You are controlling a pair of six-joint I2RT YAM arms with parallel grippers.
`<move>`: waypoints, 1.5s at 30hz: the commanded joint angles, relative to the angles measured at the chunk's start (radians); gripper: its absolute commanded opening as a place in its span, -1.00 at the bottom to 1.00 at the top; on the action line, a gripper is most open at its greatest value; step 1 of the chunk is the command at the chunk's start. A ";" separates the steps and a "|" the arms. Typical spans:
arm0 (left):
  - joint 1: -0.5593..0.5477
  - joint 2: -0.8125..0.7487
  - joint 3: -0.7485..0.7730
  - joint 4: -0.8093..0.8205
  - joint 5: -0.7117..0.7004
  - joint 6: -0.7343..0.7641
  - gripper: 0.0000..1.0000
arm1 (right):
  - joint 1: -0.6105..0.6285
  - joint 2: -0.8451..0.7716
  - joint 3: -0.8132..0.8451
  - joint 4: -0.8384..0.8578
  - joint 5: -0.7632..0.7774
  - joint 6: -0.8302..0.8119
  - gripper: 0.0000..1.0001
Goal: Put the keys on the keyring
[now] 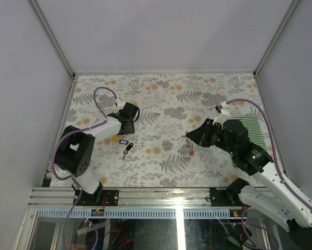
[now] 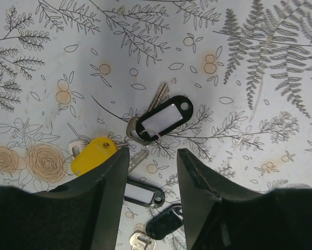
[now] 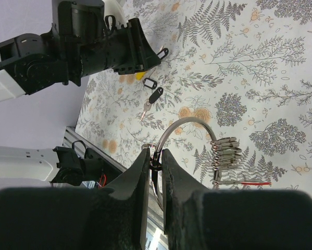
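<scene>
Left pincer (image 2: 153,153), fingers apart, sits nearer: black-tagged key (image 2: 163,119) lies on the worktop (image 2: 281,172) just beyond its tips at frame centre, long axis lower left to upper right; right pincer (image 3: 154,156), well away, clamps the keyring (image 3: 187,119).

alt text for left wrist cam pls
Left gripper, jaws open, hovers over a cluster of keys on a floral tablecloth. A yellow-tagged key lies beside one finger, a black-tagged key just ahead, more black-tagged keys between the fingers.
</scene>
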 commanded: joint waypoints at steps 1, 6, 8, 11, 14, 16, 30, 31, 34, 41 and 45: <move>0.002 0.024 0.002 0.062 -0.064 -0.025 -0.16 | 0.001 -0.009 0.004 0.064 -0.008 0.000 -1.00; 0.001 0.052 0.007 0.077 -0.071 -0.024 -0.18 | 0.001 -0.003 0.001 0.067 -0.014 0.001 -1.00; 0.001 0.065 0.013 0.080 -0.070 -0.024 -0.19 | 0.001 -0.001 -0.001 0.070 -0.017 0.001 -1.00; 0.000 0.082 0.016 0.082 -0.076 -0.022 -0.24 | 0.001 0.001 0.000 0.073 -0.020 0.001 -1.00; 0.001 0.088 0.010 0.086 -0.079 -0.023 -0.30 | 0.001 0.001 0.000 0.074 -0.019 0.000 -1.00; 0.001 0.089 0.004 0.090 -0.080 -0.022 -0.36 | 0.001 0.002 -0.001 0.076 -0.020 0.000 -1.00; 0.001 0.079 -0.012 0.084 -0.105 -0.004 -1.00 | 0.001 0.010 0.000 0.085 -0.032 0.000 -1.00; 0.000 0.072 -0.013 0.081 -0.106 -0.003 -1.00 | 0.001 0.010 -0.001 0.087 -0.032 0.001 -1.00; -0.006 0.039 -0.018 0.072 -0.112 0.006 -1.00 | 0.001 0.011 -0.001 0.087 -0.033 -0.001 -1.00; -0.072 -0.127 -0.027 0.054 -0.086 0.066 -1.00 | 0.001 0.011 0.002 0.082 -0.026 -0.016 -1.00; -0.089 -0.227 -0.035 0.058 0.021 0.106 -1.00 | 0.001 0.014 0.015 0.071 -0.022 -0.060 -1.00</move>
